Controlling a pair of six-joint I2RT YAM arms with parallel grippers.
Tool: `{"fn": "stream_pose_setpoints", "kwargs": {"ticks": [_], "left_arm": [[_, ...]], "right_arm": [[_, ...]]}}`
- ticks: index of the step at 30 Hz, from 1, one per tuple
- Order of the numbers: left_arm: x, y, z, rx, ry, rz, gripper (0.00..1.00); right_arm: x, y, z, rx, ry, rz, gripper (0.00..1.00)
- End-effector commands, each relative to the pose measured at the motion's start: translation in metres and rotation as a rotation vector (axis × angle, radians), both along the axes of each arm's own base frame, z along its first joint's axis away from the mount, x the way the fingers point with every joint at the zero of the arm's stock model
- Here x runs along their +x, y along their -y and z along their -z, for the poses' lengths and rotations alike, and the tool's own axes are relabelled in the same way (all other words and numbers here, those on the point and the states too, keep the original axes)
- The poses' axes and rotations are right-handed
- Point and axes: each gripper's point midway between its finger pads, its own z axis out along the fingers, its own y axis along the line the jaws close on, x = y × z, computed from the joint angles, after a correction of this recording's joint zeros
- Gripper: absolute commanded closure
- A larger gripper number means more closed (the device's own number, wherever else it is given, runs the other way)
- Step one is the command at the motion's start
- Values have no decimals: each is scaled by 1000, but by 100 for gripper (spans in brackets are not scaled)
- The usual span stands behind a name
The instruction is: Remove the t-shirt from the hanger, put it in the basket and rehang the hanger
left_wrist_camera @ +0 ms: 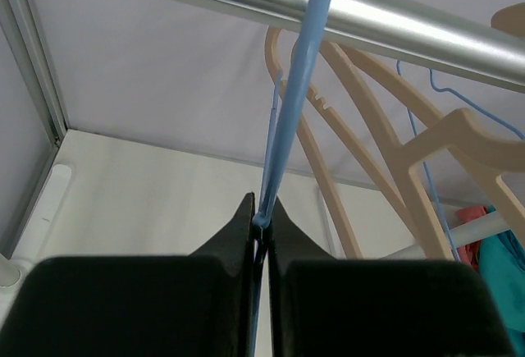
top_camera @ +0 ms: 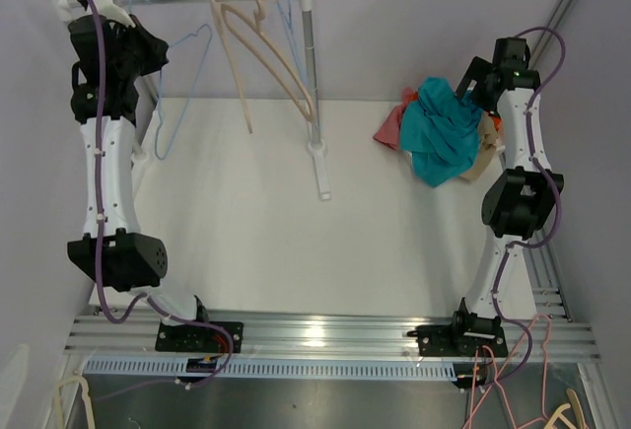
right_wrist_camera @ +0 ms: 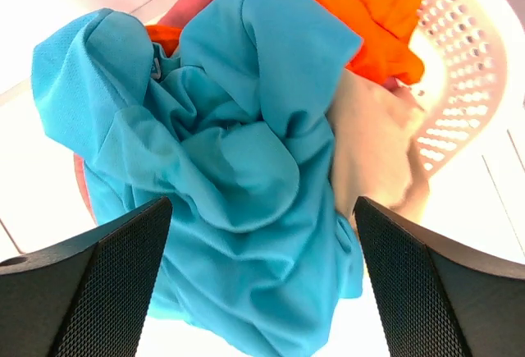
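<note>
Two end effectors. Right end effector nearer: jaws wide, empty, directly above teal t-shirt, which lies crumpled atop laundry basket at right rear of tabletop. Left end effector clamped on bare blue wire hanger under rail, well apart from shirt.

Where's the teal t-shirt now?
Top view: the teal t-shirt lies far right on the table, heaped on clothes in the basket, under the open right gripper.

- Left arm and right arm: white plastic links joined by bulky black joint housings.
- A thin purple cable loops along each arm.
- Flat black base plates.
- Left gripper: smooth black fingers.
- Right gripper: mesh-textured black fingers.
</note>
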Motion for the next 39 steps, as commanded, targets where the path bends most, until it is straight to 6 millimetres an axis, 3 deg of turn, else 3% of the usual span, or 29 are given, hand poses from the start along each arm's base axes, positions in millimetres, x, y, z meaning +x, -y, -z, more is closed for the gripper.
{"fn": "stream_pose_setpoints", "kwargs": {"ticks": [1,6,7,8,14,15,17,18,23,25,27,29,30,33,34,35,36,37,38,39], "left_arm": [[-19,13,-54,21,185,37,99],[-9,13,-69,41,215,30,99],[-2,12,-57,42,165,30,99],[7,12,-69,46,187,34,99],[29,19,-53,61,142,47,99],[40,18,-35,54,97,50,99],[46,18,-26,56,69,54,99],[51,17,-12,53,32,51,99],[54,21,6,43,-20,64,99],[50,24,5,32,-25,70,85],[44,25,3,25,-22,69,81],[29,25,-12,20,5,55,78],[23,25,-12,19,4,51,67],[-11,26,-47,31,90,38,46],[-16,25,-40,38,79,28,40],[-38,25,-64,50,138,17,26],[-47,25,-72,57,158,9,17],[-53,25,-66,59,145,4,8],[-63,22,-67,54,141,-16,1],[-83,25,-80,53,168,-19,0]], "right_arm": [[-18,1,-30,-33,25,-1,3],[-23,-5,-48,-19,79,-22,2],[-25,-6,-56,-18,95,-23,2],[-27,-7,-58,-15,102,-27,2],[-33,-10,-60,-1,127,-43,2],[-33,-12,-60,4,126,-48,2],[-36,-16,-64,10,133,-57,1],[-38,-17,-68,9,142,-59,1],[-46,-22,-83,18,185,-63,1],[-49,-26,-87,21,193,-70,1],[-52,-28,-90,21,193,-74,1],[-54,-32,-93,20,199,-82,1],[-56,-33,-93,18,197,-84,1],[-62,-40,-104,20,236,-101,1],[-66,-48,-116,37,263,-135,1],[-68,-51,-121,40,272,-147,1],[-71,-53,-126,43,280,-158,1],[-76,-59,-138,56,307,-188,0],[-79,-63,-146,64,328,-206,1],[-83,-66,-152,70,346,-223,1]]}}
